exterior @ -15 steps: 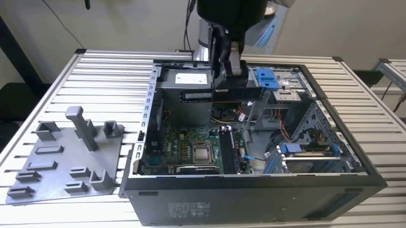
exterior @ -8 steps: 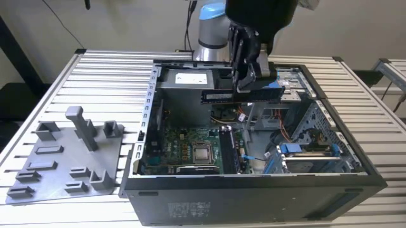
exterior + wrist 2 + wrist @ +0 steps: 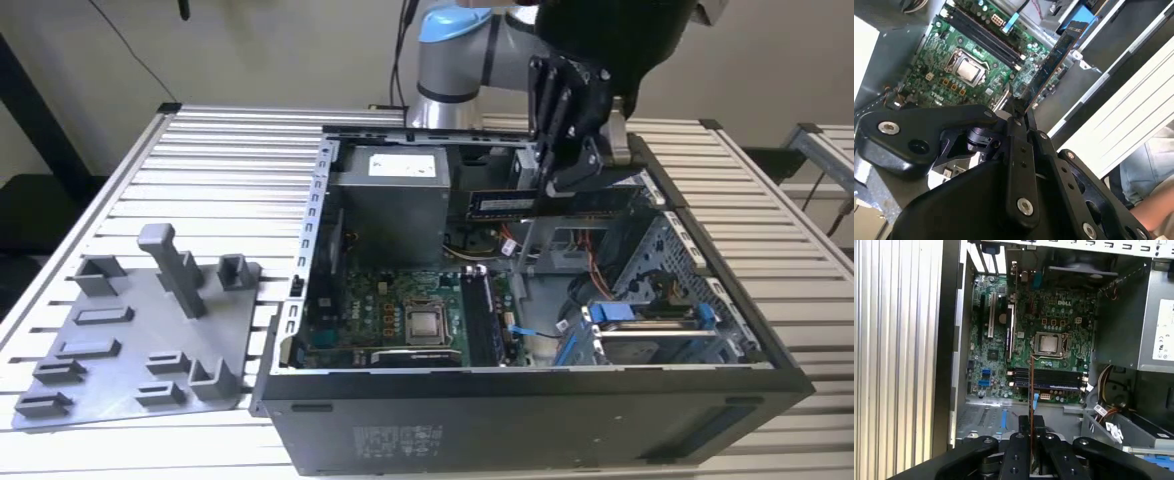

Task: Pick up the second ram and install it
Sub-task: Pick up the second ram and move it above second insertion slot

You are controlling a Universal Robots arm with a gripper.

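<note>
The second ram (image 3: 547, 203) is a long dark stick with a blue-and-white label. It hangs level above the open computer case (image 3: 534, 390), and my gripper (image 3: 571, 180) is shut on its upper edge. In the second wrist view the ram (image 3: 1054, 60) runs out from the gripper (image 3: 1021, 112) over the green motherboard (image 3: 944, 75). The first wrist view shows the ram (image 3: 1031, 390) edge-on below the gripper (image 3: 1031, 432), roughly over the black memory slots (image 3: 1049, 377). Those slots (image 3: 481, 315) lie beside the processor (image 3: 427, 323), well below the stick.
A grey tray (image 3: 80, 400) with an upright post (image 3: 171, 265) lies on the slatted table at the exterior view's left. The grey power supply (image 3: 394, 190), cables and the drive cage (image 3: 654, 320) crowd the case. Part of a person (image 3: 1149, 175) is beside the table.
</note>
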